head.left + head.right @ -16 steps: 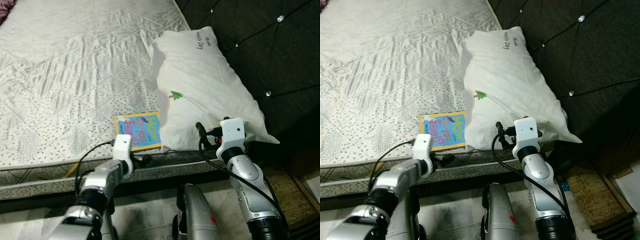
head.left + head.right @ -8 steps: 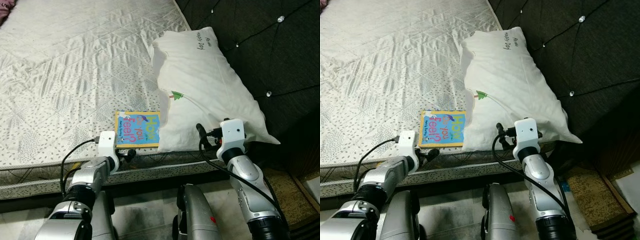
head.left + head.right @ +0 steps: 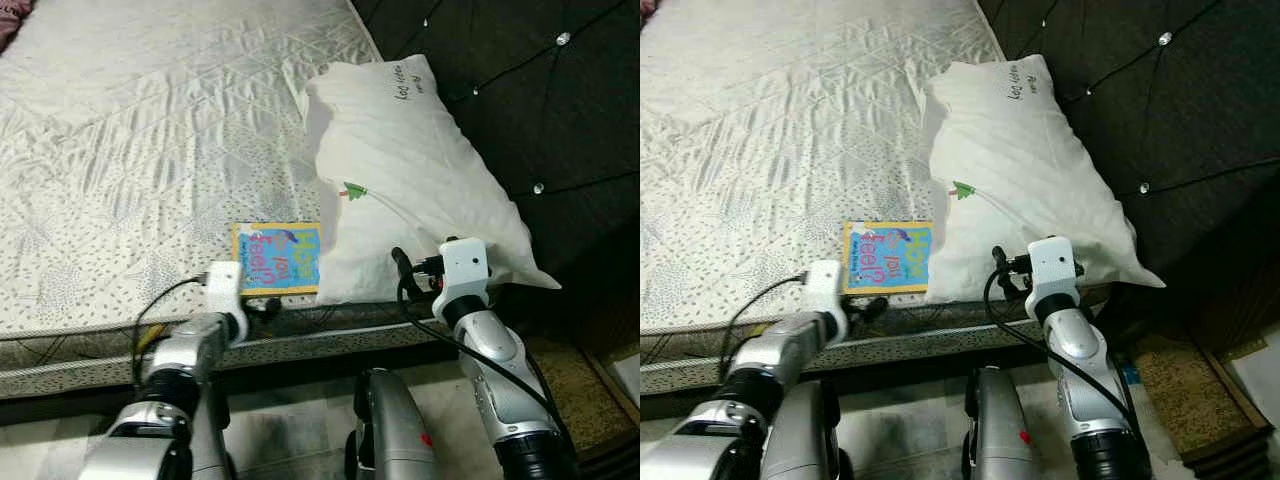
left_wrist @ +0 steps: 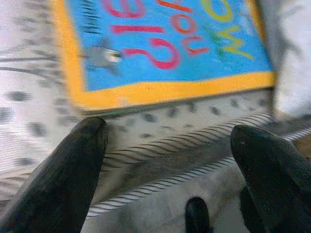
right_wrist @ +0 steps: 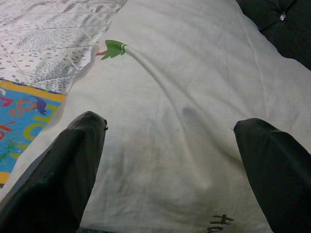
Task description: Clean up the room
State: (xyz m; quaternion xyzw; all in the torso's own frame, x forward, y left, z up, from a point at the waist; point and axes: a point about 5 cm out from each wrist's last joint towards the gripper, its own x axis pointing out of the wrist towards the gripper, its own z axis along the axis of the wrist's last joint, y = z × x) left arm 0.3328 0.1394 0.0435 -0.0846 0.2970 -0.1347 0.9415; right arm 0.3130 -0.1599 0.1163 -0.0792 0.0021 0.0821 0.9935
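While the spread-fingered left tool (image 4: 167, 145) hovers at the mattress edge, the flat blue yellow-bordered picture book (image 3: 277, 258) lies just beyond, long axis along that edge, one end under the white pillow (image 3: 410, 170); the right tool (image 5: 175, 145) gapes before the pillow.

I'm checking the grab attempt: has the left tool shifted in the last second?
Yes. The left tool shifted sideways along the book's near edge, and now sits at the mattress edge, below the book's near left corner.
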